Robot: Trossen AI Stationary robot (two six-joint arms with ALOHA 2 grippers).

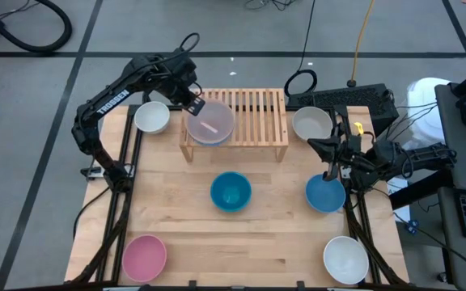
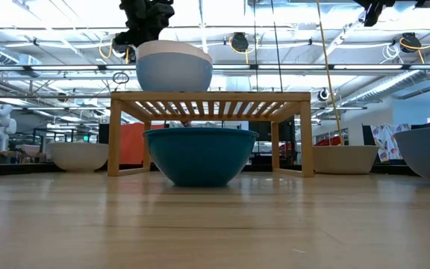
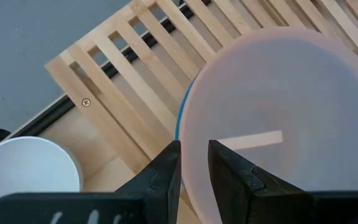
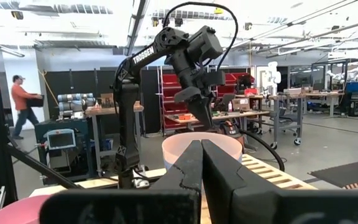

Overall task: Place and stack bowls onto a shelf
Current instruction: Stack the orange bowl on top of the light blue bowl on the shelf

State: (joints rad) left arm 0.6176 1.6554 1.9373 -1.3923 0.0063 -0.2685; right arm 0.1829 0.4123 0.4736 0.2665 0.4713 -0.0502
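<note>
A translucent peach bowl (image 1: 210,123) sits nested in a light blue bowl (image 2: 174,75) on the left half of the slatted wooden shelf (image 1: 259,113). My left gripper (image 1: 194,103) is at the peach bowl's far-left rim, part open. My right gripper (image 1: 328,171) hangs shut above a blue bowl (image 1: 325,196) at the table's right side and touches nothing. A teal bowl (image 1: 230,191) stands at the table's middle, in front of the shelf. White bowls stand left (image 1: 152,117) and right (image 1: 311,124) of the shelf. My left gripper (image 3: 194,163) straddles the peach bowl's rim (image 3: 185,140) at its far-left side, one finger (image 3: 166,171) outside the wall and the other inside the bowl. The fingers come from above, pointing down. The bowl stands upright, nested in the light blue bowl on the shelf.
A pink bowl (image 1: 144,257) stands at the near-left corner and a white bowl (image 1: 345,259) at the near-right corner. The shelf's right half (image 1: 265,109) holds nothing. A person walks in the room beyond the table (image 4: 23,102). Cables lie past the far edge.
</note>
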